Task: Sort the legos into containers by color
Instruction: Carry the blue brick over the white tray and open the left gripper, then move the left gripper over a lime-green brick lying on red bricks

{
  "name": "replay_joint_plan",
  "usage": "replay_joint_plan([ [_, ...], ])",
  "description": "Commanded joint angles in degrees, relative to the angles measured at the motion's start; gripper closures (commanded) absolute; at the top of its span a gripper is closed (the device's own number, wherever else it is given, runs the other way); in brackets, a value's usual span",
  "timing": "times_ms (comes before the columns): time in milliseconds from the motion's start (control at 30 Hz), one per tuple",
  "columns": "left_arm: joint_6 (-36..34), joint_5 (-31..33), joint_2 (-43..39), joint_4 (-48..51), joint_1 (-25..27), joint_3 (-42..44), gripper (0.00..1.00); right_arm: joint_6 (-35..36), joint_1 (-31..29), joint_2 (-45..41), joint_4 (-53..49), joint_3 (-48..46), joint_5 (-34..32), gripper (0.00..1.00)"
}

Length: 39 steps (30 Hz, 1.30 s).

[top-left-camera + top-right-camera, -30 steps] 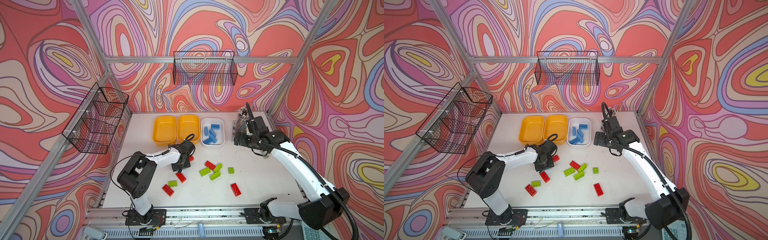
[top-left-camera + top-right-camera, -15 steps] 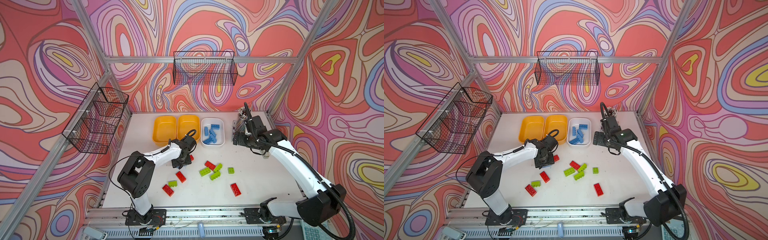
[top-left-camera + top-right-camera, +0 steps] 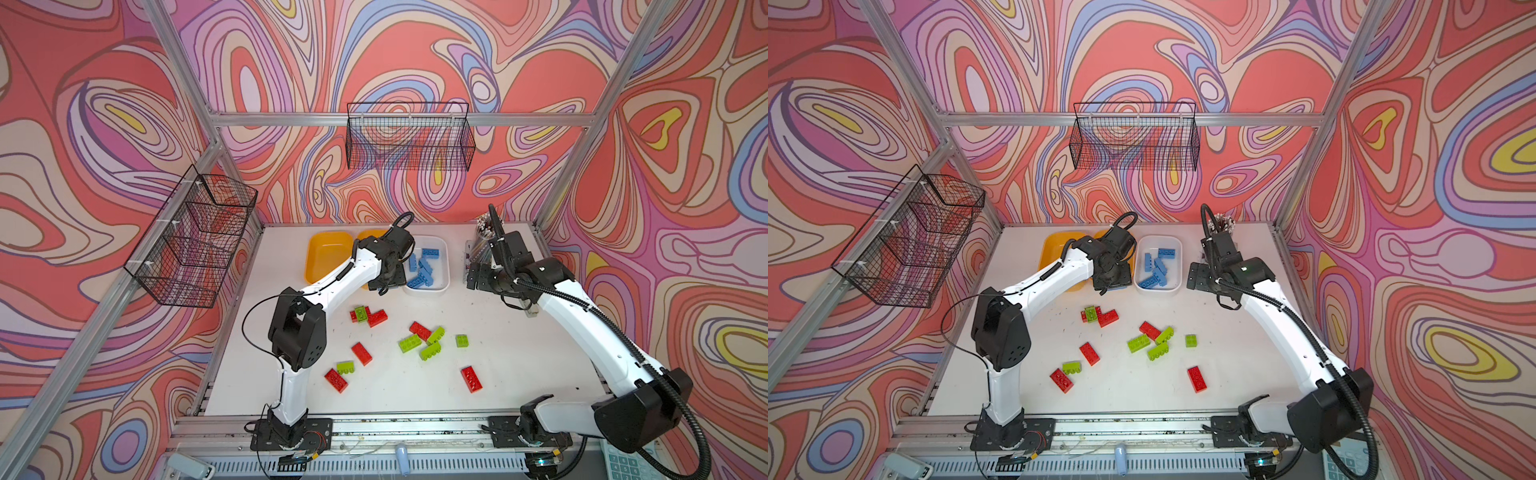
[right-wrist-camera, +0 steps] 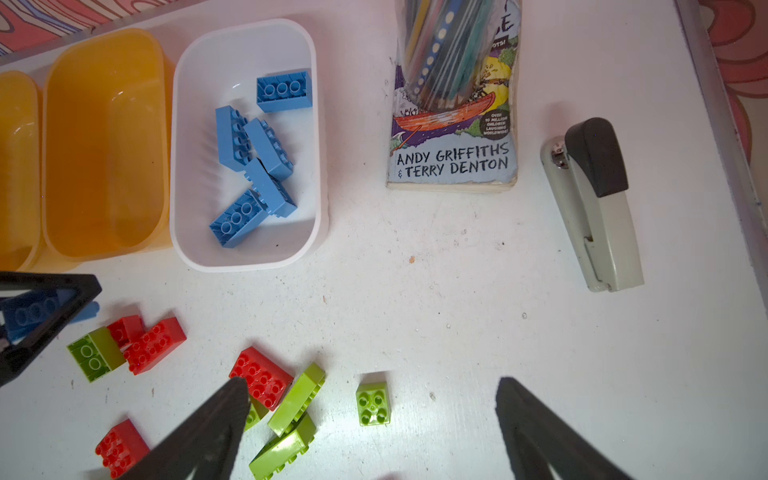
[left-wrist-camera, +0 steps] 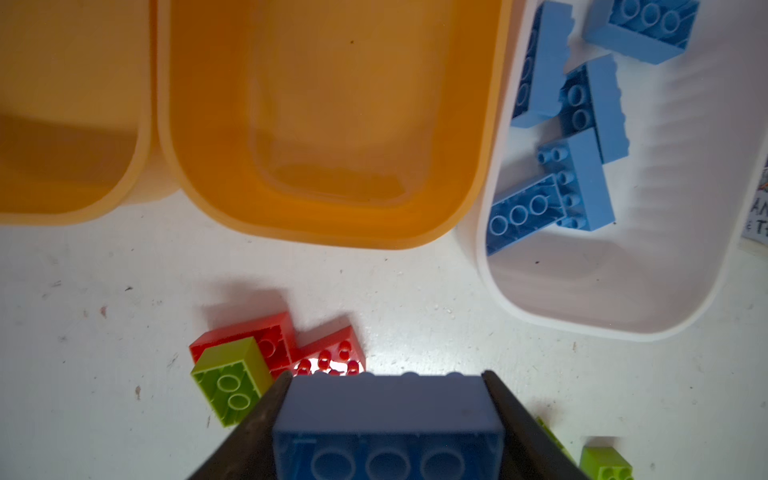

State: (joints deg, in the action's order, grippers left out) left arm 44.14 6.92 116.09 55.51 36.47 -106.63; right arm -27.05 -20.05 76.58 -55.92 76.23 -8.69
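Left gripper [image 5: 386,376] grips blue brick [image 5: 386,415] short of white tub [image 5: 602,320]; early release could drop it into adjoining yellow tub [image 5: 332,237]; right gripper [image 4: 372,381] gapes empty.

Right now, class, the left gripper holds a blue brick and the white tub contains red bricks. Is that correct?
One mistake: the bricks in the white tub are light blue, not red, as the right wrist view shows. The left gripper does hold a blue brick.
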Motion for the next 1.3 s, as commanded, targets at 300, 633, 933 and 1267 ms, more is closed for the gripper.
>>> replay_joint_plan([
  [300,-0.3,-6.8,19.0,1.9,0.8,-25.4,0.6,0.1,0.4,0.2,-1.1,3.0,-3.5,0.02],
  [633,1.7,-8.6,25.2,-0.3,-0.2,-30.7,0.18,0.5,1.5,1.1,-2.2,5.1,-5.3,0.02],
  [933,0.3,-7.3,22.2,1.4,-0.8,-30.5,0.07,0.9,1.6,2.8,-1.1,6.7,-5.5,0.02],
  [1267,2.9,2.8,-0.6,0.7,-1.3,0.2,0.16,3.8,1.6,7.2,0.0,9.8,-4.2,0.02],
])
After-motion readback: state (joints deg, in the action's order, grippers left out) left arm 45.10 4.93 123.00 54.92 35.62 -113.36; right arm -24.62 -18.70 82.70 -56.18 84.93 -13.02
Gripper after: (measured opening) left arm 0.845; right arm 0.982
